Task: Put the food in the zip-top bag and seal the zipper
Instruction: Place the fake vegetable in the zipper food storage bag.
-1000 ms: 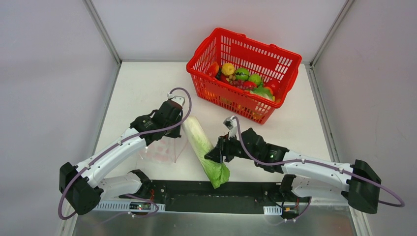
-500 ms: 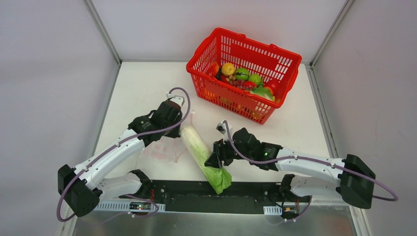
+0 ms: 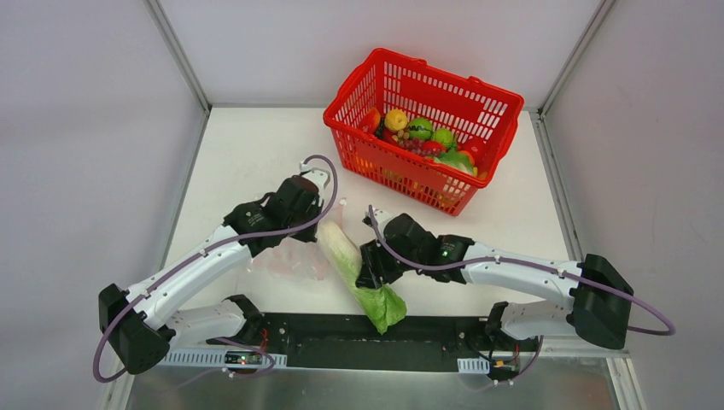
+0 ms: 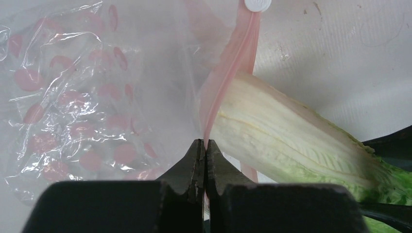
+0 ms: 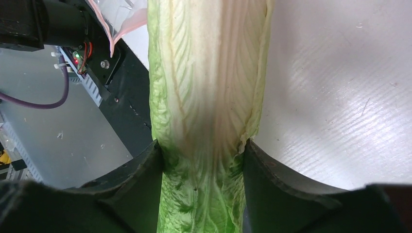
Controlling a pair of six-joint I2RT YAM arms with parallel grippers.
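Observation:
The long pale-and-green cabbage (image 3: 357, 273) lies slanted near the table's front edge. My right gripper (image 3: 369, 270) is shut on the cabbage (image 5: 204, 97) at its middle, leafy green end behind the fingers. The clear zip-top bag (image 3: 286, 260) with pink spots lies left of it. My left gripper (image 3: 314, 231) is shut on the bag's pink-red zipper strip (image 4: 223, 82), holding the mouth edge up. The cabbage's pale end (image 4: 272, 131) sits right at that mouth edge. The yellow fruit (image 3: 396, 119), the red fruit (image 3: 472, 147) and other produce are in the red basket.
A red plastic basket (image 3: 424, 87) full of toy produce stands at the back right. A black mounting strip (image 3: 376, 342) runs along the near table edge under the cabbage's leafy tip. White enclosure walls ring the table.
My right gripper has lowered the cabbage, its pale end now at the bag's mouth. My left gripper has shifted slightly right and forward, holding the zipper edge.

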